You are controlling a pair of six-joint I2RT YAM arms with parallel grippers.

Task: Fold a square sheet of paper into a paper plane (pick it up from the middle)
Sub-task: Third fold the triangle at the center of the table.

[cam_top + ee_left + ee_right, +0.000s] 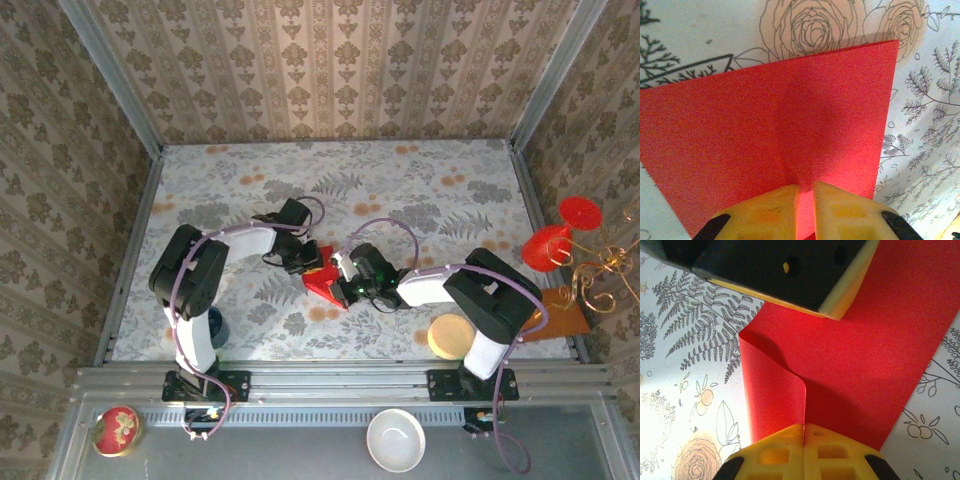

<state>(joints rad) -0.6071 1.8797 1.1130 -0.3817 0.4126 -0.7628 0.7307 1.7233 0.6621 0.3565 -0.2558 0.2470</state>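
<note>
My left pincer (806,212) is closing on one edge of the square sheet of paper (790,135), with a sliver of red showing between its yellow fingers (775,212). My right pincer (804,442) is pressed tight on another edge, where the sheet buckles up into a loose curl. The paper sits mid-tabletop (420,190), between my two wrists.
</note>
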